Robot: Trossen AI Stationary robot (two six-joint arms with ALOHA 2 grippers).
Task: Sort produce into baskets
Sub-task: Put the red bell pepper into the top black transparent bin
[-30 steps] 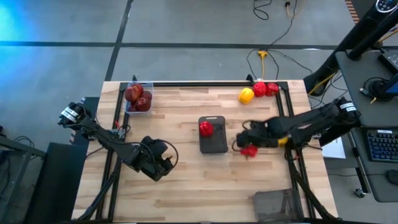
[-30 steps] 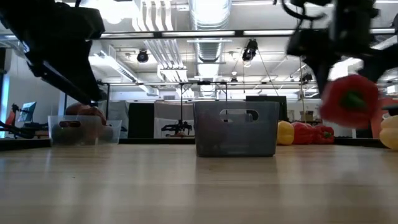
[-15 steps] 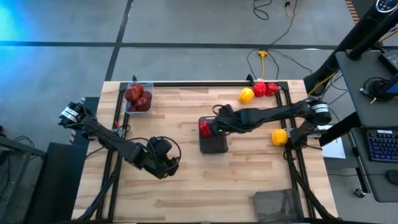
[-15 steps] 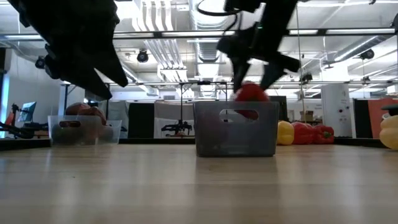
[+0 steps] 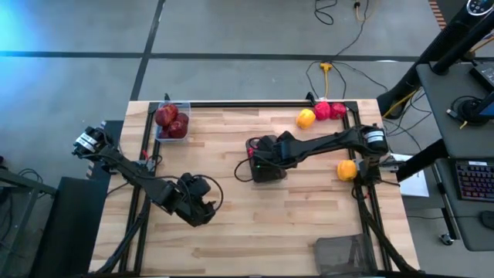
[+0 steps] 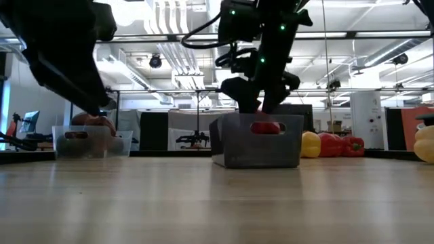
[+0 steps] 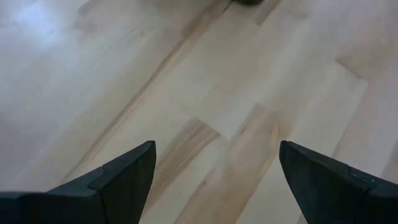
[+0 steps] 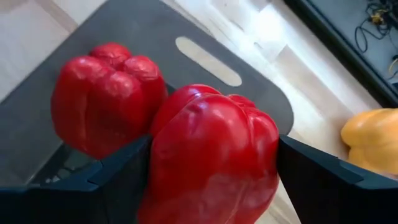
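**Right gripper holds a red pepper inside the middle grey basket**

The right gripper (image 5: pixel 258 157) reaches across the table to the dark grey basket (image 5: pixel 266 176) near the middle. Its fingers (image 8: pixel 118 180) press on either side of a red pepper (image 8: pixel 214 155) — the jaws are spread to the pepper's width and clamped on it. A second red pepper (image 8: pixel 102 99) lies in the same basket, touching the held one. From table height, red shows through the handle slot of the basket (image 6: pixel 256 141), with the gripper (image 6: pixel 256 102) directly above it, reaching into the top.

The left gripper (image 5: pixel 197 207) hangs over bare wood toward the front left of the table (image 5: pixel 231 232), jaws wide apart with nothing between them; its fingers (image 7: pixel 118 177) frame only tabletop.

At the back left corner a clear bin (image 5: pixel 171 122) holds dark red apples (image 5: pixel 166 116). At the back right lie a yellow pepper (image 5: pixel 306 118) and two red peppers (image 5: pixel 329 110) — close together in a row. Another yellow pepper (image 5: pixel 346 170) sits by the right edge, beside the right arm. A second grey mesh basket (image 5: pixel 343 251) stands at the front right corner.
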